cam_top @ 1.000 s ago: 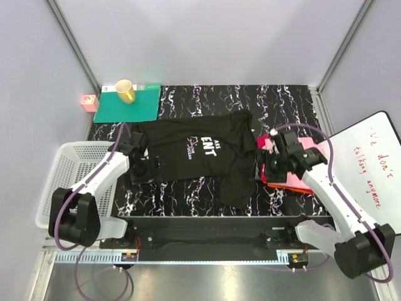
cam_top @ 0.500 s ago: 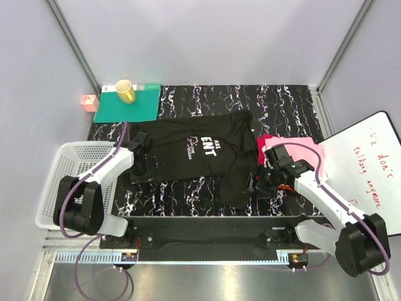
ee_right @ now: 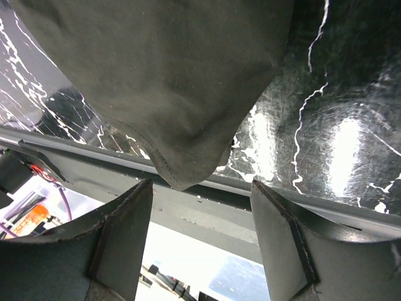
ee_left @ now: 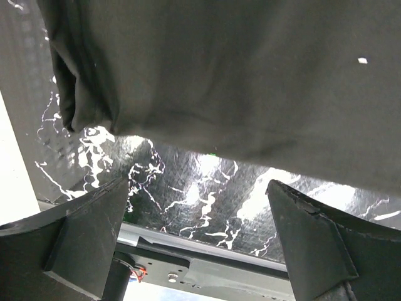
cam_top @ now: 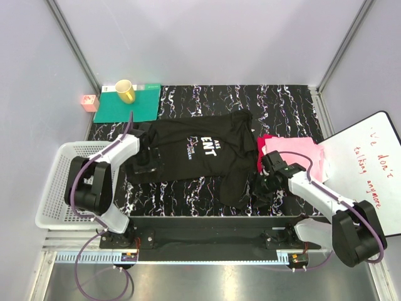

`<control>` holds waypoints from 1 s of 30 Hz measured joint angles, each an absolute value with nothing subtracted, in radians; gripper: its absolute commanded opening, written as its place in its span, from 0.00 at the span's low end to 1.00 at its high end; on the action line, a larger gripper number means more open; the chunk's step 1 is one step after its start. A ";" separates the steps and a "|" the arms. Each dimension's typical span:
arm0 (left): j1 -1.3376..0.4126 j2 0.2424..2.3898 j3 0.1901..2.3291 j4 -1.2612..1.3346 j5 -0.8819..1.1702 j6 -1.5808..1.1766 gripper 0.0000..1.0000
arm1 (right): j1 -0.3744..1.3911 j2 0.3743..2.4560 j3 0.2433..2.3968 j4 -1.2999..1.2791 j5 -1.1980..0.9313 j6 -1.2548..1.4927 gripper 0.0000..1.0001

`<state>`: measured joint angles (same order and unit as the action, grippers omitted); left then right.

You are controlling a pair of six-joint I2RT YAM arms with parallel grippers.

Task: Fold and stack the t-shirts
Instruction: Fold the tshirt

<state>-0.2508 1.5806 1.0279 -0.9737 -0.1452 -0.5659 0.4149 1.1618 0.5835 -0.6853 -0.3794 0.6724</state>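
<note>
A black t-shirt [cam_top: 200, 153] with white chest lettering lies spread out, a bit rumpled, in the middle of the marbled table. A folded pink t-shirt [cam_top: 293, 152] rests on a red one [cam_top: 264, 139] just to its right. My left gripper [cam_top: 149, 165] sits low at the black shirt's near left edge. Its jaws stand wide open, and the hem [ee_left: 250, 75] lies just beyond the empty left gripper [ee_left: 197, 232]. My right gripper [cam_top: 259, 188] hovers at the shirt's near right corner. That corner [ee_right: 182, 166] hangs just ahead of the open right gripper [ee_right: 200, 232], not pinched.
A white basket [cam_top: 53, 182] stands at the left edge. A green mat [cam_top: 141, 108] with a yellow cup [cam_top: 125, 92] lies at the back left, beside a small pink box [cam_top: 89, 102]. A whiteboard [cam_top: 369, 169] leans at the right. The table's front rail [ee_right: 263, 207] runs under the right gripper.
My right gripper has left the pink stack and swung toward me to the black shirt's near right corner. The left gripper has shifted slightly along the shirt's left edge, still open.
</note>
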 measured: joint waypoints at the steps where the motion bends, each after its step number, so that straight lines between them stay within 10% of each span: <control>1: -0.245 1.593 1.032 -0.973 -0.145 -0.566 0.94 | 0.416 1.162 0.580 -0.685 -0.385 0.673 0.71; 22: -0.171 1.748 1.066 -0.994 -0.174 -0.505 0.87 | 0.458 1.306 0.584 -0.638 -0.430 0.663 0.11; 25: -0.171 1.773 1.086 -1.005 -0.175 -0.495 0.56 | 0.458 1.311 0.598 -0.638 -0.429 0.659 0.11; 27: -0.169 1.792 1.100 -1.009 -0.176 -0.492 0.07 | 0.458 1.311 0.614 -0.636 -0.430 0.655 0.11; 30: -0.168 1.831 1.118 -1.005 -0.188 -0.479 0.00 | 0.458 1.311 0.646 -0.637 -0.429 0.649 0.11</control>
